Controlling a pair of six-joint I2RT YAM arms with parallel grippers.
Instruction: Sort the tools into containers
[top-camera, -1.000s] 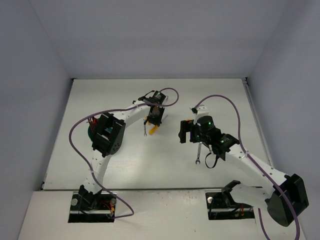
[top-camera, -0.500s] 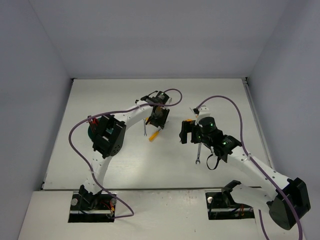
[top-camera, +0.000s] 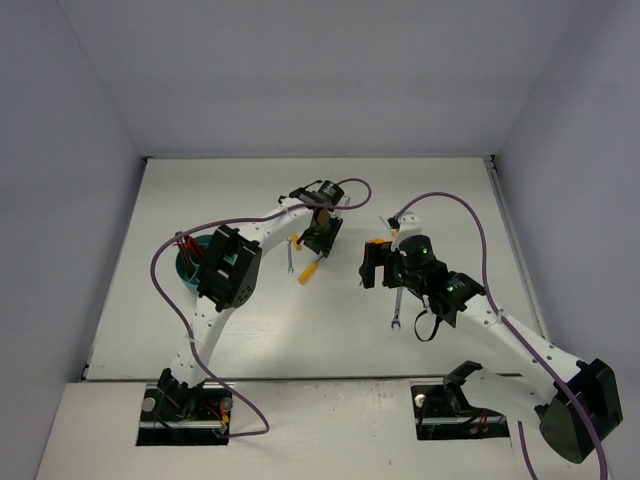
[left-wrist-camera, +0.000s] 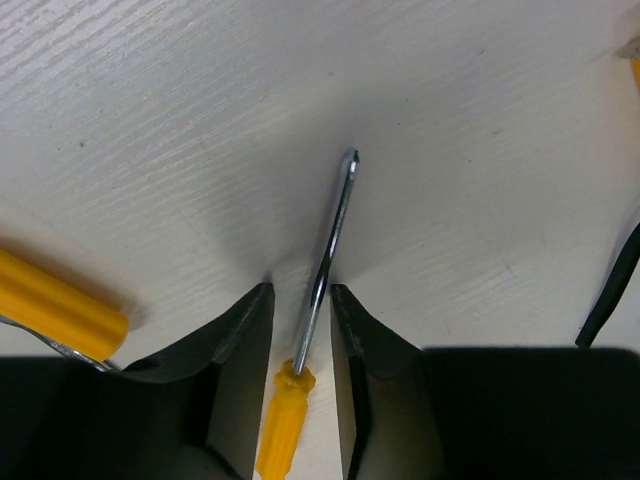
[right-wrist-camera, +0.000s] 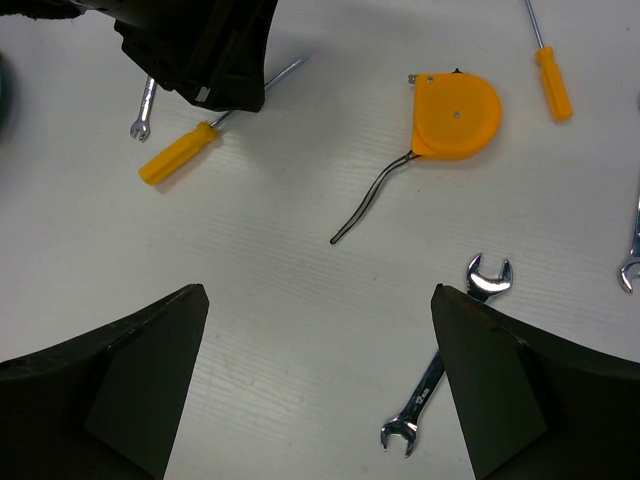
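My left gripper (left-wrist-camera: 300, 292) is low over the table, its jaws narrowly apart on either side of a thin orange-handled screwdriver (left-wrist-camera: 318, 290), with a small gap on each side of the shaft. In the top view the left gripper (top-camera: 320, 234) is at mid-table. A thicker orange-handled screwdriver (top-camera: 308, 270) and a small silver wrench (top-camera: 290, 258) lie just left of it. My right gripper (right-wrist-camera: 320, 292) is wide open and empty above the table, with a silver wrench (right-wrist-camera: 445, 362) beside its right finger. The teal bowl (top-camera: 188, 268) sits at the left, partly hidden by the left arm.
An orange round-bodied tool with a black cord (right-wrist-camera: 456, 115) lies ahead of the right gripper. Another small orange screwdriver (right-wrist-camera: 551, 80) and a wrench end (right-wrist-camera: 632, 255) lie at the right. The black cord lies right of the left gripper.
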